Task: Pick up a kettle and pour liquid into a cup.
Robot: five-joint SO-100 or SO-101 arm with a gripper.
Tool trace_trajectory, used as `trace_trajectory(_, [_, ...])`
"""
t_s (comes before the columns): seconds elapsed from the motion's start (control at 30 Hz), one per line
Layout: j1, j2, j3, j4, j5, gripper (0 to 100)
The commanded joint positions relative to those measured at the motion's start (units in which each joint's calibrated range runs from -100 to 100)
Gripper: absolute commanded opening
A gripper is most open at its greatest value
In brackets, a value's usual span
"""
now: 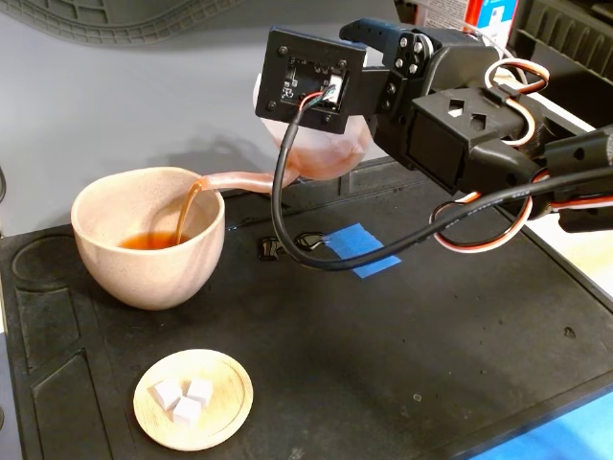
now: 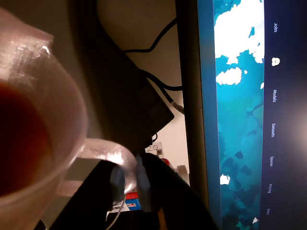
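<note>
In the fixed view my arm reaches in from the right, wrist rolled over, holding the kettle [image 1: 321,144] tipped above and to the right of the cup [image 1: 148,240]; its long spout ends over the cup's right rim and the liquid [image 1: 188,216] runs down in a thin stream to a pool inside. A wooden dish [image 1: 193,399] with white cubes [image 1: 182,398] lies in front of the cup on the black mat [image 1: 402,335]. In the wrist view my gripper [image 2: 128,184] is clamped on the kettle's loop handle [image 2: 103,151], with dark liquid in the body at left.
</note>
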Motion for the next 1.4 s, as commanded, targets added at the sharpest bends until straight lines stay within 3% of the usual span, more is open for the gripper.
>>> trace_trajectory(0.0, [0.3,-0.7,-3.9,0.0,0.0,1])
trace_trajectory(0.13, [0.4,-0.7,-3.9,0.0,-1.1,1])
trace_trajectory(0.37, [0.7,-0.7,-2.7,0.1,-18.6,1])
trace_trajectory(0.43, [1.4,-1.4,0.9,-0.6,-20.9,1])
trace_trajectory(0.57, [7.2,-8.5,16.4,-9.0,-21.2,1])
trace_trajectory(0.77, [7.7,-9.3,25.1,-10.2,-20.8,1])
trace_trajectory(0.9, [7.1,-5.1,25.0,-10.4,-19.4,1])
trace_trajectory(1.0, [7.7,0.3,24.5,-16.9,-19.7,1])
trace_trajectory(1.37, [7.7,10.3,17.1,-17.2,-19.4,1])
